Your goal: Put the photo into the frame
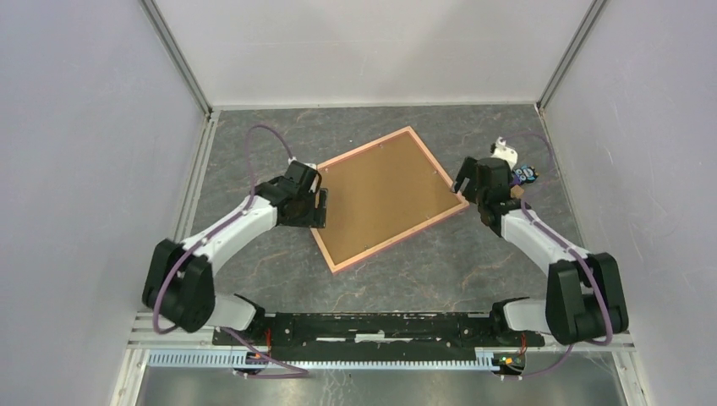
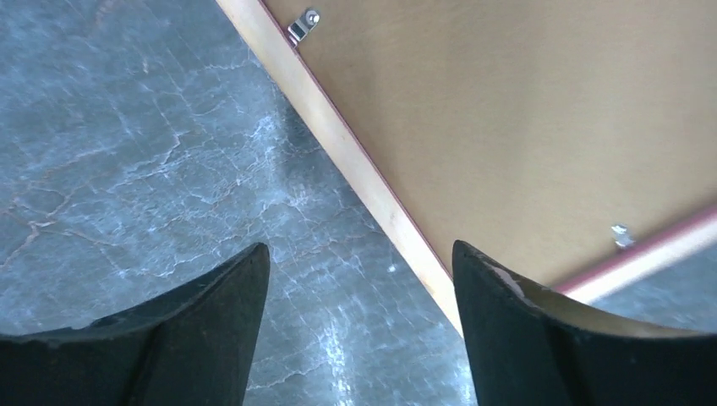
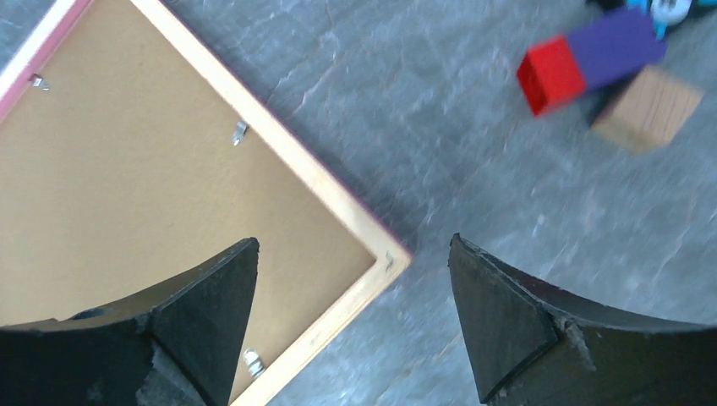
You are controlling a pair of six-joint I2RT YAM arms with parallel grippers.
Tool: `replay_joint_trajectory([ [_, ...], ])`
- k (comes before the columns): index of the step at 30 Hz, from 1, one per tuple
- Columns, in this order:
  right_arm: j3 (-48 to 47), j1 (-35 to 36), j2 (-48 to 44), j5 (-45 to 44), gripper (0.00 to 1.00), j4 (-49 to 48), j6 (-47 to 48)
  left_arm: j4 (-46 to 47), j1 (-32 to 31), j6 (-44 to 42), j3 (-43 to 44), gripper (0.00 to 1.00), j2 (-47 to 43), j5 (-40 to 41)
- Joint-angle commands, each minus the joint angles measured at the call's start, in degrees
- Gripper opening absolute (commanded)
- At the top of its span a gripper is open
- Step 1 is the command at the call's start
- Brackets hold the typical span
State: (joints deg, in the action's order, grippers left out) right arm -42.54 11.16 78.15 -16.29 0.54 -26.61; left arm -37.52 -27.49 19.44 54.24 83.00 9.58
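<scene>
The frame (image 1: 385, 196) lies face down in the middle of the table, its brown backing board up inside a pink edge, turned like a diamond. The photo is not in view. My left gripper (image 1: 320, 201) is open and empty over the frame's left edge; in the left wrist view (image 2: 359, 262) that pale wooden edge (image 2: 355, 169) runs between the fingers, with a metal clip (image 2: 303, 25) near the top. My right gripper (image 1: 463, 188) is open and empty over the frame's right corner, which shows between the fingers in the right wrist view (image 3: 385, 254).
Small toy blocks, red (image 3: 550, 76), purple (image 3: 613, 46) and plain wood (image 3: 647, 108), lie on the table right of the frame, by the right wrist (image 1: 517, 179). Grey walls close in the table on the left, back and right.
</scene>
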Motion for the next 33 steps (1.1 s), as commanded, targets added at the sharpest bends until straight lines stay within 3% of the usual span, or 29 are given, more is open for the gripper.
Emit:
replay_joint_trajectory([
  [1,8.9,2.9,-5.1,0.9,0.87,-2.8,-19.3,3.2,-0.2,-0.3,-1.5,0.9,-12.2,-6.0],
  [6,11.1,6.9,-5.2,0.3,0.84,-0.8,-29.8,5.0,-2.3,4.9,-4.9,1.0,-21.9,-13.7],
  [12,13.1,10.2,0.0,1.3,0.83,-3.8,-32.4,9.2,-9.0,8.8,-8.3,1.0,-22.5,-15.0],
  [15,10.9,10.9,2.3,0.3,0.81,2.1,-35.1,9.8,-15.2,8.6,-7.0,1.0,-19.3,-9.9],
  [20,13.5,11.8,5.5,2.1,0.77,-1.7,-40.2,9.9,-22.3,7.2,-2.2,1.0,-10.5,-3.9],
  [24,11.5,11.8,9.6,4.6,0.73,1.9,-41.8,10.1,-26.2,5.5,1.7,1.0,-3.8,0.5],
  [33,11.9,11.8,10.9,8.4,0.46,1.0,-43.4,10.1,-31.7,1.6,8.6,1.0,8.2,5.8],
])
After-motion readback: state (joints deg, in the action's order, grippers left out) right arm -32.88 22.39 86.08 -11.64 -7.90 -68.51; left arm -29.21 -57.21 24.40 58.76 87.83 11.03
